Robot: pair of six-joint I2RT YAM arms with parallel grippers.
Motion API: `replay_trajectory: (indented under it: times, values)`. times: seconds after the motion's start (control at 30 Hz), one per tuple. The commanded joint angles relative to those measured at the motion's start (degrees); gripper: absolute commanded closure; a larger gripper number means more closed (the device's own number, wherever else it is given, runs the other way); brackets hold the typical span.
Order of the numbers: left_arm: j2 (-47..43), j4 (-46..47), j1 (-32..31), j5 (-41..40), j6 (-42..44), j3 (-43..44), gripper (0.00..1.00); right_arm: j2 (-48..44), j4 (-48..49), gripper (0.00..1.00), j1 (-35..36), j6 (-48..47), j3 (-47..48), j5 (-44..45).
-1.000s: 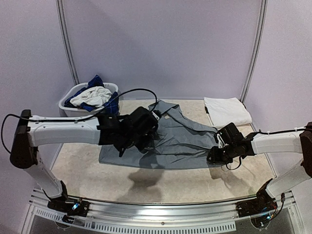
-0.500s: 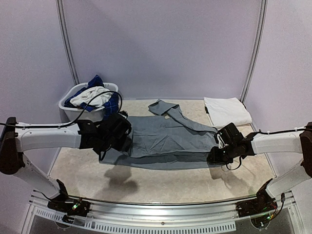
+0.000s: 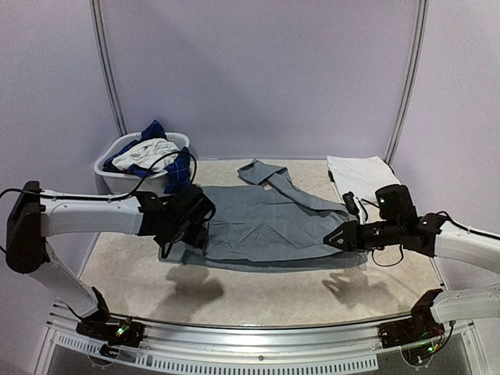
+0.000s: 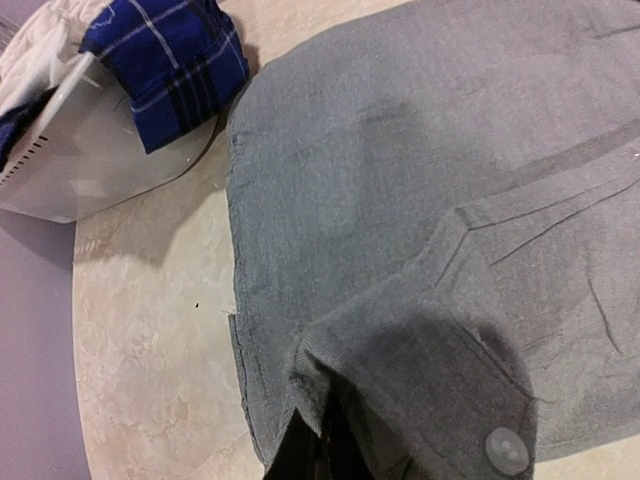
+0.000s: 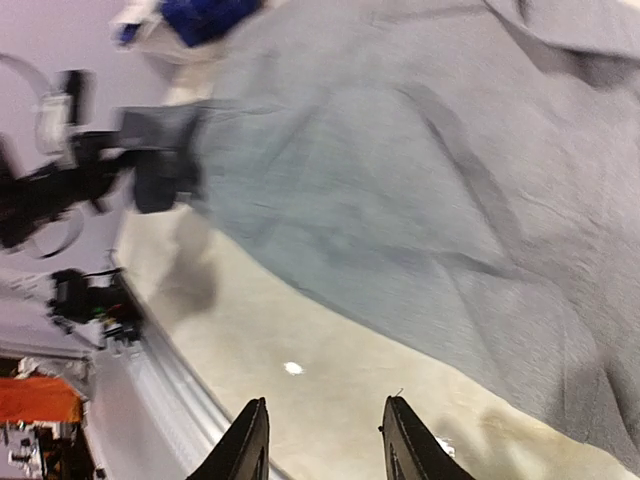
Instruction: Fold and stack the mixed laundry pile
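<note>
- Grey T-shirt (image 3: 266, 223) lies spread at mid-worktop (image 3: 141, 281); I judge the step in hand to be spreading its upper layer towards the near edge.
- My left gripper (image 4: 318, 452) is clamped on a raised fold at the shirt's left edge. My right gripper (image 5: 325, 425) hangs with fingers apart and empty, over the near-right corner.
- The next move calls for letting go of the fold.
- The basket (image 3: 109, 168) with a blue plaid piece (image 4: 165, 60) at the far-left corner crowds my left arm; a folded white piece (image 3: 363, 178) lies at the far-right corner.

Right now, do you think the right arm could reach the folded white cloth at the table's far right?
Probably yes: the right claw is open and empty, and the folded white cloth lies uncovered just beyond it.
</note>
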Motion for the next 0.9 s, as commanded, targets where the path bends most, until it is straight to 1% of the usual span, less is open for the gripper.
replay_trajectory:
  times: [0.0, 0.07, 0.13, 0.3, 0.37, 0.5, 0.53, 0.6, 0.63, 0.67, 0.73, 0.77, 0.87]
  values:
    - [2.3, 3.4, 2.1, 0.7, -0.1, -0.2, 1.00, -2.6, 1.9, 0.61, 0.2, 0.2, -1.1, -5.0]
    - [2.3, 6.3, 2.2, 1.4, 0.9, -1.1, 1.00, -1.5, 2.7, 0.61, 0.2, 0.8, -0.6, -2.9]
    - [2.4, 7.3, 2.3, 1.4, 1.1, -1.3, 1.00, 0.4, 3.3, 0.62, 0.3, 1.6, 0.2, -1.4]
    - [3.1, 7.5, 2.6, 0.3, 1.1, -0.6, 1.00, 7.6, 7.1, 0.63, 0.5, 2.6, 0.9, 0.2]
    - [3.9, 7.3, 3.0, -0.7, 1.0, 0.0, 0.98, 10.1, 9.0, 0.63, 0.5, 2.9, 1.1, 0.4]
    - [6.7, 4.1, 4.0, -3.8, -2.3, 1.6, 0.95, 16.2, 12.0, 0.63, 0.8, 3.5, 2.3, 0.3]
    - [7.0, 2.9, 4.2, -5.0, -3.2, 1.4, 0.90, 18.0, 12.3, 0.64, 0.8, 3.5, 2.6, 0.4]
    - [7.0, 0.8, 4.6, -7.4, -5.0, 1.3, 0.56, 20.4, 12.9, 0.64, 0.8, 3.5, 2.8, 0.8]
    - [6.7, -0.6, 4.9, -8.3, -5.7, 1.4, 0.41, 21.9, 12.9, 0.64, 0.7, 3.5, 3.1, 0.8]
    - [6.2, -2.2, 5.1, -9.2, -6.6, 1.6, 0.31, 22.7, 12.9, 0.64, 0.7, 3.5, 3.4, 0.9]
    - [4.8, -6.2, 5.2, -10.7, -8.6, 2.1, 0.21, 24.6, 12.2, 0.65, 0.8, 3.0, 4.7, 1.7]
    - [3.7, -8.3, 5.2, -11.1, -9.6, 2.4, 0.19, 24.9, 11.0, 0.65, 0.8, 2.9, 5.1, 2.2]
    - [-1.5, -13.9, 5.2, -11.4, -13.1, 2.1, 0.17, 23.5, 6.1, 0.64, 0.7, 1.8, 7.6, 4.7]
